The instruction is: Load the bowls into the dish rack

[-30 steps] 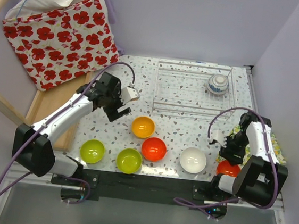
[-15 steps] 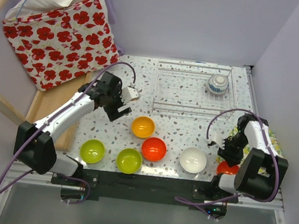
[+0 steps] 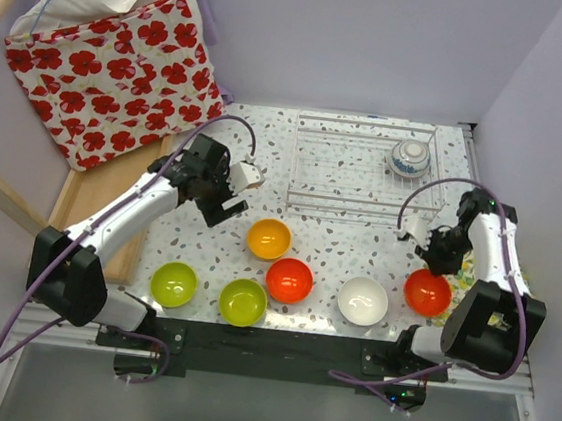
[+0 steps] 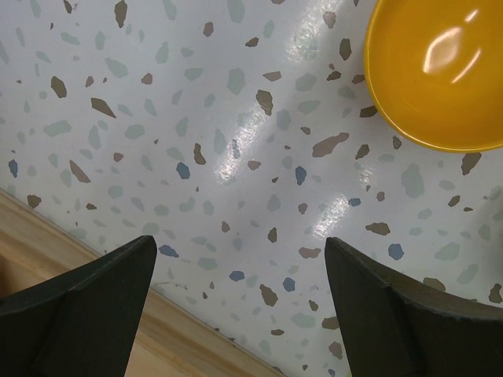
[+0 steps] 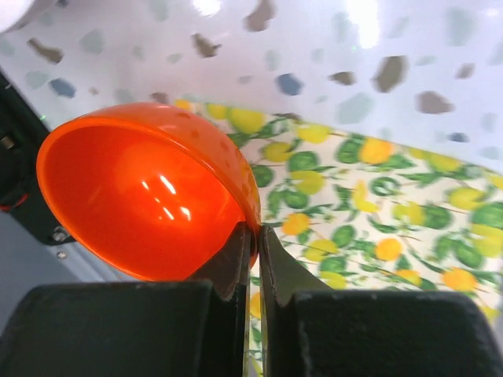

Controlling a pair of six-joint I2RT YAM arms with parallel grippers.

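My right gripper (image 5: 258, 236) is shut on the rim of a red-orange bowl (image 5: 141, 188), which hangs tilted above a lemon-print cloth (image 5: 377, 204). In the top view that bowl (image 3: 427, 293) is at the right, under the right gripper (image 3: 435, 273). The wire dish rack (image 3: 365, 174) at the back holds a blue-patterned bowl (image 3: 408, 158). An orange-yellow bowl (image 3: 269, 237), a second red-orange bowl (image 3: 290, 280), a white bowl (image 3: 364, 301) and two lime green bowls (image 3: 174, 284) (image 3: 242, 302) sit on the table. My left gripper (image 4: 240, 259) is open and empty, left of the orange-yellow bowl (image 4: 440, 71).
A wooden tray (image 3: 101, 202) lies along the table's left side; its edge (image 4: 189, 349) shows under the left fingers. A red-flowered bag (image 3: 106, 61) leans at the back left. The lemon-print cloth (image 3: 510, 275) lies at the right edge.
The right gripper shut on the red-orange bowl's rim and lifted it away from the arm's base, toward the table's middle. The left arm hardly moved.
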